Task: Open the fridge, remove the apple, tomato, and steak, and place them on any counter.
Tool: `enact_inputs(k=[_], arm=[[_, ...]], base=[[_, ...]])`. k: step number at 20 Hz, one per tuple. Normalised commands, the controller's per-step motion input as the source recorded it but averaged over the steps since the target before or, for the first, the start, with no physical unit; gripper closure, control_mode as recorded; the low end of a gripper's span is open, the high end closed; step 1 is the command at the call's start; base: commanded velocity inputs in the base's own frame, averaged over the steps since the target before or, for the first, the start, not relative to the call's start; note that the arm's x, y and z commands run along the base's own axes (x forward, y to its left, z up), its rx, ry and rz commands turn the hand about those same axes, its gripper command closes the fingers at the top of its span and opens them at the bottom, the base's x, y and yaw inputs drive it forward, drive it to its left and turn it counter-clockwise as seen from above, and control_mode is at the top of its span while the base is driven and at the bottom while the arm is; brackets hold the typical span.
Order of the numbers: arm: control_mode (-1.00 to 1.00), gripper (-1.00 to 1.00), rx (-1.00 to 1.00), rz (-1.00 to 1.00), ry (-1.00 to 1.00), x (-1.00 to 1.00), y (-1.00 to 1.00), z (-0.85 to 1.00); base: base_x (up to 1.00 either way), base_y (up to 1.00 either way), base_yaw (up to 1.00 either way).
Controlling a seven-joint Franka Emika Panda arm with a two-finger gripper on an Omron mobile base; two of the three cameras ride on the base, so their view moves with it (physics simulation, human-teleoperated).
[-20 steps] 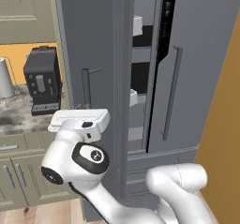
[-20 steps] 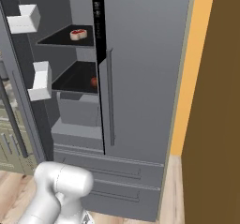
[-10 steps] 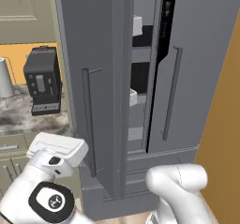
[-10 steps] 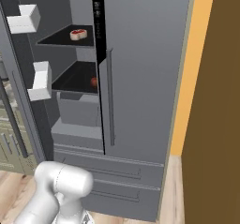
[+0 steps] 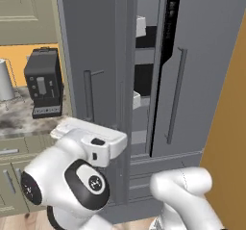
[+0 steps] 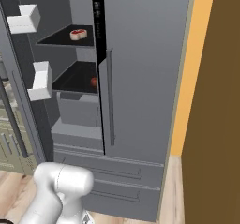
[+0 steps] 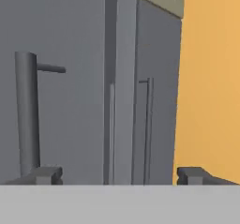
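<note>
Right base view is showing the fridge (image 6: pixel 140 54) with its left door swung open, and the steak (image 6: pixel 78 34) is sitting on the upper shelf (image 6: pixel 61 41) inside. A small red round thing (image 6: pixel 93 81) is lying on the shelf below; whether it is the apple or the tomato, I cannot tell. In the hand view the fingers (image 7: pixel 119 174) are standing wide apart with nothing between them, facing the edge of the open door, with its bar handle (image 7: pixel 26 110) off to one side. In the left base view the hand is hovering low beside that door, near the worktop (image 5: pixel 24 121) carrying a black coffee machine (image 5: pixel 43 82).

My worry is the reach: the open door is standing between the hand and the shelves, so swinging straight in could be knocking the door or catching its handle. The steak is also lying flat, so a shallow pinch may be sliding off it.
</note>
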Motion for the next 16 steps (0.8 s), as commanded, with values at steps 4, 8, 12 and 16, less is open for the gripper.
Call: enact_inputs(k=[4, 8, 12, 16], arm=[[-1.0, -1.0, 1.0, 0.2, 0.32, 0.09, -0.92, 0.03], [-1.0, -1.0, 0.8, 0.45, 0.26, 0.0, -0.46, 0.0], [-1.0, -1.0, 0.56, 0.6, 0.16, 0.01, -0.22, 0.01], [-1.0, -1.0, 0.38, 0.55, 0.04, 0.24, -0.5, 0.0]], base=[[0.0, 0.0, 0.0], [0.0, 0.0, 0.0], [0.0, 0.0, 0.0], [0.0, 0.0, 0.0]])
